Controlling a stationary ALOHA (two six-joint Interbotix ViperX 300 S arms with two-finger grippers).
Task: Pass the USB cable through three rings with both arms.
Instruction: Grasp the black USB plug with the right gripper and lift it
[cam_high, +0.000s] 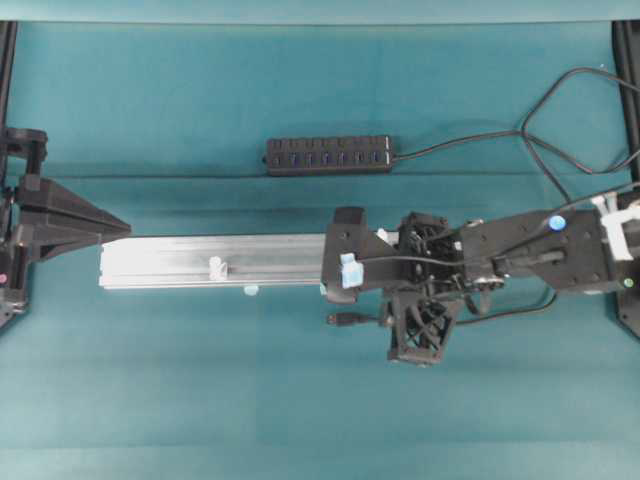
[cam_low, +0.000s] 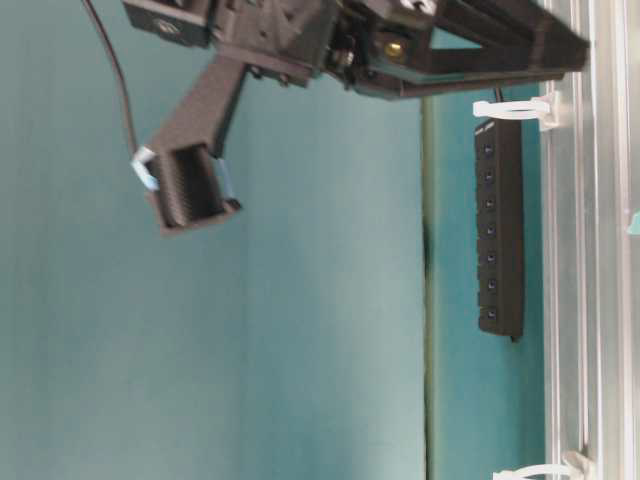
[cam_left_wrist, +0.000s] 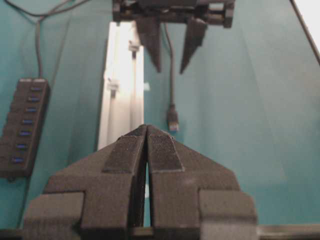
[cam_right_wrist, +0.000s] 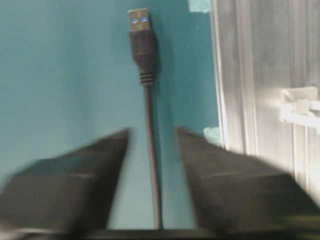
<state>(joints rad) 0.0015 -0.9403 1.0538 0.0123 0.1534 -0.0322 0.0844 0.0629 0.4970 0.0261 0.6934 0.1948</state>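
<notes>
The USB cable (cam_right_wrist: 150, 150), thin and black with a small rectangular plug, lies flat on the table (cam_high: 200, 400) just beside the rail (cam_high: 200, 262), outside every ring; we judge that no ring (cam_high: 216, 267) is threaded yet and all three remain. Above the cable, the right gripper (cam_right_wrist: 150, 165) straddles it with jaws parted, gripping nothing. At the rail's far end, the left gripper (cam_left_wrist: 146, 137) is fully closed and empty.
</notes>
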